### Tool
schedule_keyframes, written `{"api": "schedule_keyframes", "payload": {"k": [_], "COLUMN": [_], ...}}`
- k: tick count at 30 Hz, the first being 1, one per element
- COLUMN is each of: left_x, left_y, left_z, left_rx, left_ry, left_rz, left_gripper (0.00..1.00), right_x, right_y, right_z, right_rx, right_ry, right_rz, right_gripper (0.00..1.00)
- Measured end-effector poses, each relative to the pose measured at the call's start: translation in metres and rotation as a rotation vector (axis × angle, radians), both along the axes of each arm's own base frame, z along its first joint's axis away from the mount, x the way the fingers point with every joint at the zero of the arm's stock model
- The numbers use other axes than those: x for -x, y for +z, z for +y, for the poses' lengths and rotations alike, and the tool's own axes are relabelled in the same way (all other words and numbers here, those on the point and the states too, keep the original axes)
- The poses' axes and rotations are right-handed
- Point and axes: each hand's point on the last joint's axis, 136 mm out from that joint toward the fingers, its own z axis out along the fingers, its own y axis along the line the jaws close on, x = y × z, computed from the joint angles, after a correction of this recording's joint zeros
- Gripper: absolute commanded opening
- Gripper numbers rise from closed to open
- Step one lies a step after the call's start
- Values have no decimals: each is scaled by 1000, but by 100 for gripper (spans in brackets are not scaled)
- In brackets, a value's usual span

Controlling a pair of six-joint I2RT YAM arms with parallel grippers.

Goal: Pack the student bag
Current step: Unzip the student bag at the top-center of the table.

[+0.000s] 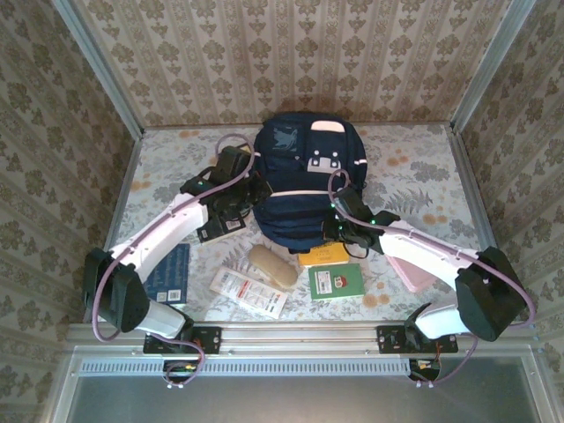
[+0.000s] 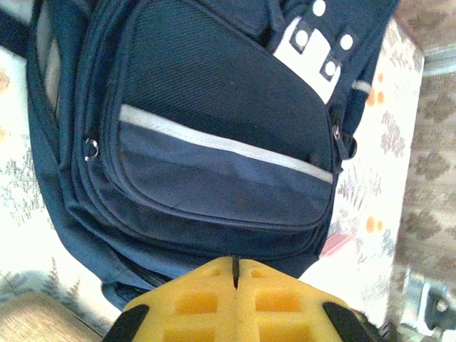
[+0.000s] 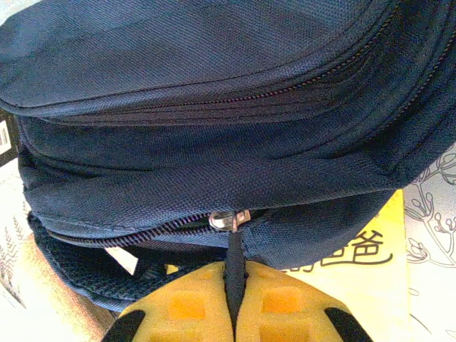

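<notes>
We see the student bag (image 1: 300, 176) lying flat near the back middle of the floral table (image 1: 414, 176), its front pocket with the pale stripe facing up. Both arms bend in toward it from either side. The left arm rises from its base, folds at the dark shoulder joint and runs its white link diagonally toward the bag's left flank, where the left gripper (image 1: 249, 201) hovers above the fabric. From the left wrist view, the left gripper (image 2: 235, 267) has its yellow fingers pressed together with only a thin dark seam between them. They are clenched, and we cannot tell whether anything is pinched there. The bag (image 2: 214, 142) lies just ahead of them. The right arm mirrors this pose, its white link angling in to the bag's near right corner, ending at the right gripper (image 1: 339, 231). In the right wrist view, the right gripper (image 3: 235, 274) is closed on the dark zipper pull (image 3: 235, 249) hanging from a metal slider on the bag (image 3: 214, 71). A yellow book (image 3: 356, 256) lies partly under the bag's edge.
</notes>
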Motion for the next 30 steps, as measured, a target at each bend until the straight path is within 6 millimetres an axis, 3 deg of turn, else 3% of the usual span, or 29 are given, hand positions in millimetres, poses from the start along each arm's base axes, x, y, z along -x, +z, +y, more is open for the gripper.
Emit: {"api": "schedule_keyframes", "payload": {"k": [3, 9, 16, 24, 30], "left_x": [-7, -14, -26, 22, 49], "left_y": [9, 10, 2, -23, -46], "left_z": [-13, -47, -90, -110, -82], "left_rx": [-40, -81, -70, -170, -342], "left_ry": [-104, -386, -680, -990, -1179], "left_rz": [-53, -135, -183, -245, -402], "left_gripper": [46, 57, 61, 60, 64], "right_x": [0, 4, 9, 10, 9], "right_y": [4, 7, -1, 11, 25], "right_z": [-1, -3, 3, 2, 2], "right_rx": [-3, -26, -59, -115, -168], "right_ry": [14, 56, 106, 121, 130], "right_rz": [-13, -28, -24, -45, -64], "right_gripper": [0, 0, 0, 0, 0]}}
